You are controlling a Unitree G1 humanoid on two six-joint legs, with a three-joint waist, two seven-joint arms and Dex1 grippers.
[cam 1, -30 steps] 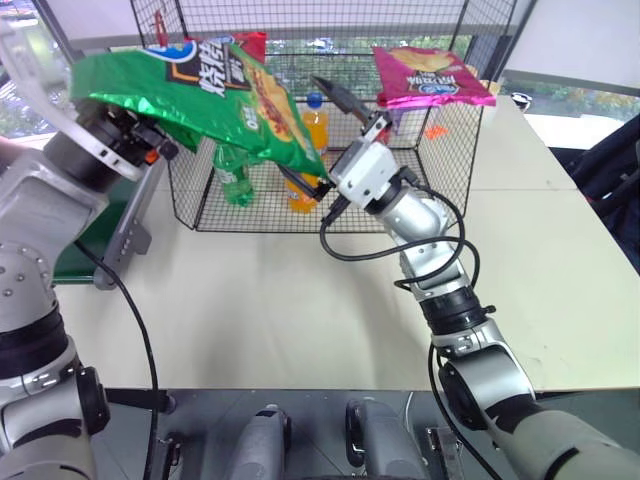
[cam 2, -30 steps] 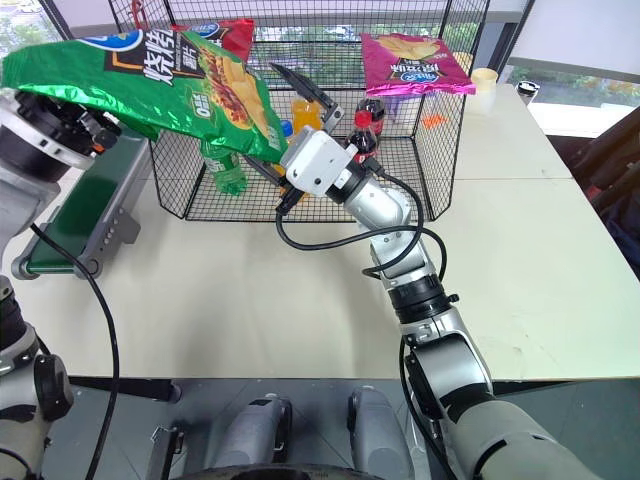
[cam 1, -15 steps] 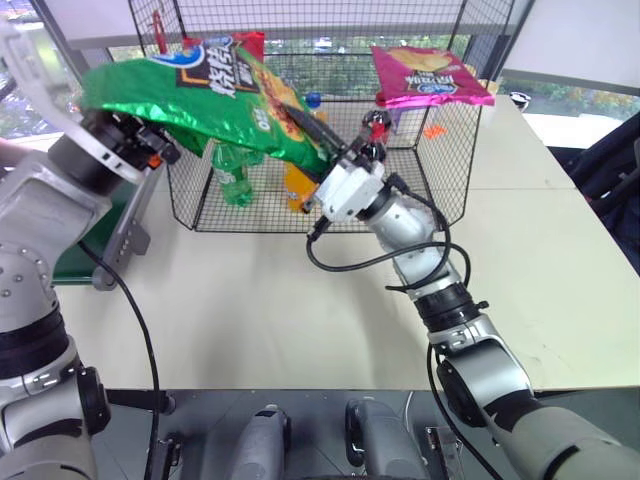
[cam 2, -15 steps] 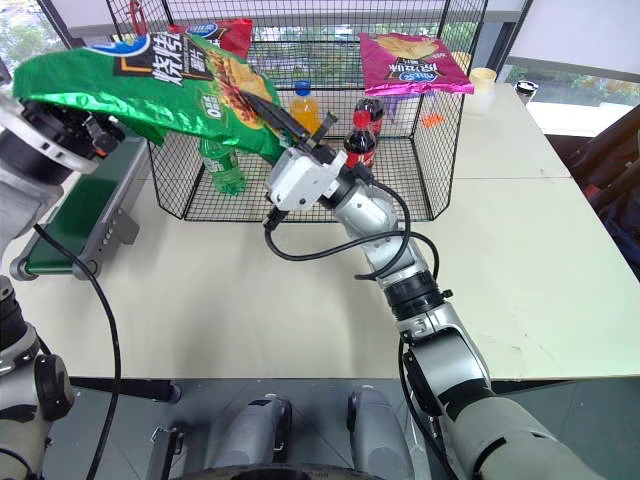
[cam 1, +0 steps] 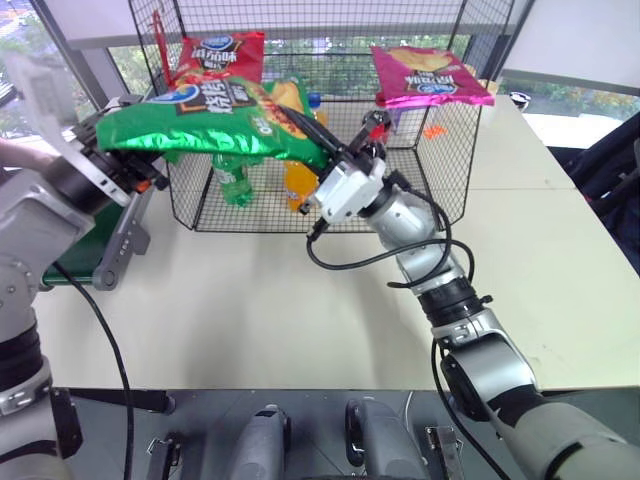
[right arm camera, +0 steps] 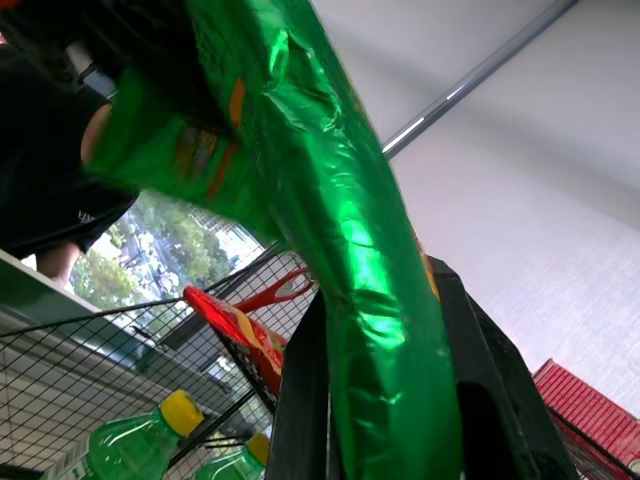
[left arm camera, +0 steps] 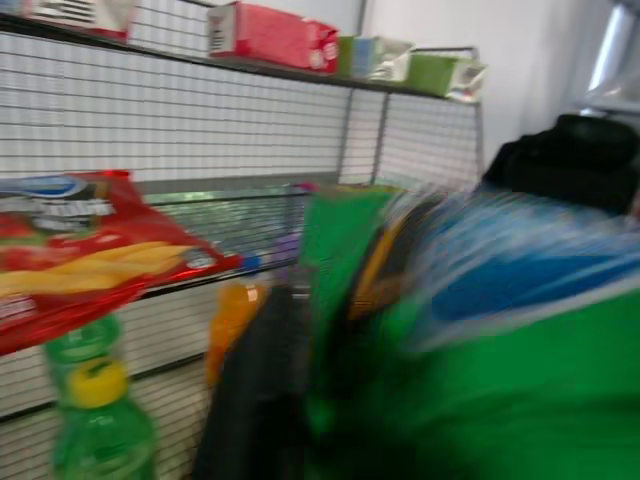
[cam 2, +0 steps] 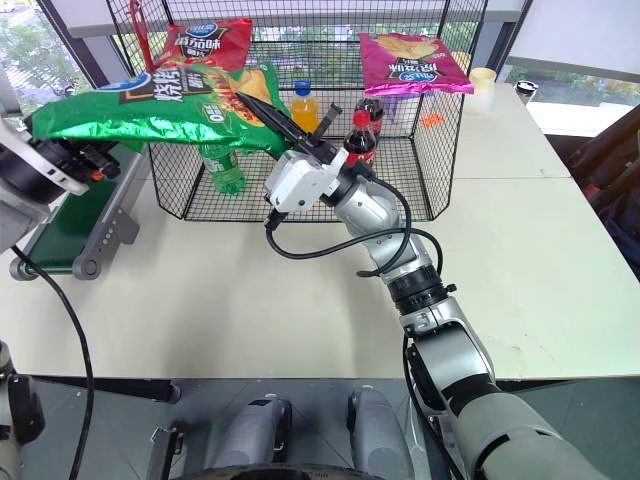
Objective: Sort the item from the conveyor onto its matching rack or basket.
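Note:
The green chip bag [cam 1: 210, 118] hangs nearly level in the air in front of the black wire rack [cam 1: 330, 30]. My right gripper [cam 1: 305, 128] is shut on its right end; in the right wrist view the bag [right arm camera: 350, 230] is pinched between the two black fingers [right arm camera: 300, 400]. My left gripper [cam 1: 140, 172] sits just below the bag's left end, and its wrist view has the bag [left arm camera: 500, 400] as a close green blur. The conveyor [cam 2: 75, 215] runs along the table's left edge under the left arm.
A red chip bag [cam 1: 220, 55] and a pink chip bag [cam 1: 430, 75] lie on the rack's wire shelf. A green bottle [cam 1: 232, 180], an orange bottle [cam 1: 297, 185] and a cola bottle [cam 2: 360, 135] stand inside. A cup [cam 2: 485, 78] sits on the cream table [cam 1: 300, 300].
The right gripper closed on the bag's right end. The left hand dropped down and to the left, and the bag settled from tilted to nearly level, uncovering the red bag behind.

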